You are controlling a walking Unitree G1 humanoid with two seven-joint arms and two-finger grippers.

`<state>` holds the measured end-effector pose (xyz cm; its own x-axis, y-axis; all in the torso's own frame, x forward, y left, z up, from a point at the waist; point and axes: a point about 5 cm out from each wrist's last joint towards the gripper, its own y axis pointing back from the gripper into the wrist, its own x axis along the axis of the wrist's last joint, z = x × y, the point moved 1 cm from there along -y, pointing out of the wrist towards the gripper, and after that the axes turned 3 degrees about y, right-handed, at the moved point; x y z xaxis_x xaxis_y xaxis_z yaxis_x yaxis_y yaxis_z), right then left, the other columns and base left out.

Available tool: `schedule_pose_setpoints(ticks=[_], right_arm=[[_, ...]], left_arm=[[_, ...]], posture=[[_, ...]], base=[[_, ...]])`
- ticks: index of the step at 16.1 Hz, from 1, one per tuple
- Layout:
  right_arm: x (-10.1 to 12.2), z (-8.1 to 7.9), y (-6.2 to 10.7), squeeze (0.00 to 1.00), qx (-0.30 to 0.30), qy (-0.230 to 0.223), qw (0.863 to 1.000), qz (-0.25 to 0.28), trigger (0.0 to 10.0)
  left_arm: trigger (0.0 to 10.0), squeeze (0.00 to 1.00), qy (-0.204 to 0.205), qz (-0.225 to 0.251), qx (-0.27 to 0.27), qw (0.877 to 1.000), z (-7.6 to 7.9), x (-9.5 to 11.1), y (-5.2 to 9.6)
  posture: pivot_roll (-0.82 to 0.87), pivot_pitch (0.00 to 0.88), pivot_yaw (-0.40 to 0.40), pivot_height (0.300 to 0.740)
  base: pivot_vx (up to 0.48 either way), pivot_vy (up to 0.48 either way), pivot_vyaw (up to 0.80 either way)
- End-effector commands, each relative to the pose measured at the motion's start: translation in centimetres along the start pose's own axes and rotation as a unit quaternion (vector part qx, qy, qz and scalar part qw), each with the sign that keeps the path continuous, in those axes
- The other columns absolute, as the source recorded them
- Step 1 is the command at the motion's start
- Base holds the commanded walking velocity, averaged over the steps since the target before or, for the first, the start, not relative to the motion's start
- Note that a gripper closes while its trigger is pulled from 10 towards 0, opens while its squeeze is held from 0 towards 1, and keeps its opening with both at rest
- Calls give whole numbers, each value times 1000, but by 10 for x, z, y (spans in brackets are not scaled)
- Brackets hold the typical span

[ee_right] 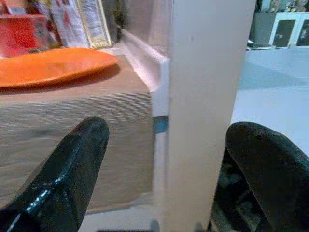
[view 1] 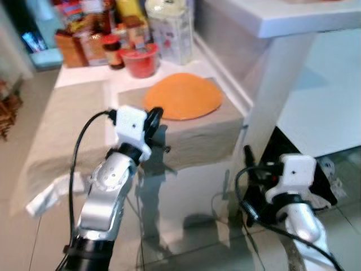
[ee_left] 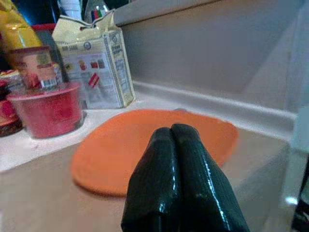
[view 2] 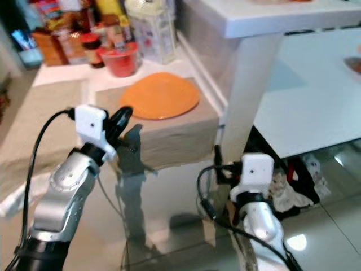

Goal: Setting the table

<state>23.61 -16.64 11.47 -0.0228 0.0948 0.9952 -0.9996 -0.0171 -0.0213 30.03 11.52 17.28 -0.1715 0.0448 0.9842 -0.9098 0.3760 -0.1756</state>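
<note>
One orange plate (view 1: 183,96) on the cloth-covered table (view 1: 73,113), not yet picked up.

Left gripper (ee_left: 179,183): fingers pressed together, empty, at the near table edge; plate just beyond its tips. Past the plate: red plastic tub (ee_left: 47,108), white carton (ee_left: 94,60) with print too small to read, jars. Right gripper (ee_right: 164,164): fingers spread, empty, low beside a white post (ee_right: 207,96). Setting looks barely begun; plate awaits lifting and placing.

plate (view 1: 183,96) on table (view 1: 73,113), tub (view 1: 140,60) and carton (view 1: 169,31) behind it
</note>
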Motion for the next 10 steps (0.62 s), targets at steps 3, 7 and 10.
schedule_pose_setpoints(ticks=[3,7,10], right_arm=[[6,-7,-4,0,12,-1,1000,13,10000],[4,-10,-2,0,19,-3,1000,8,10000],[3,-14,-1,0,24,-9,1000,6,10000]], left_arm=[[0,0,-6,2,35,999,-11,2,2],[0,0,-21,10,67,997,-20,8,-2],[0,0,-21,-17,32,999,-21,14,-21]], posture=[[-111,0,70,727],[-110,0,69,727],[-109,0,64,727]], base=[[480,0,0],[0,0,0],[0,0,0]])
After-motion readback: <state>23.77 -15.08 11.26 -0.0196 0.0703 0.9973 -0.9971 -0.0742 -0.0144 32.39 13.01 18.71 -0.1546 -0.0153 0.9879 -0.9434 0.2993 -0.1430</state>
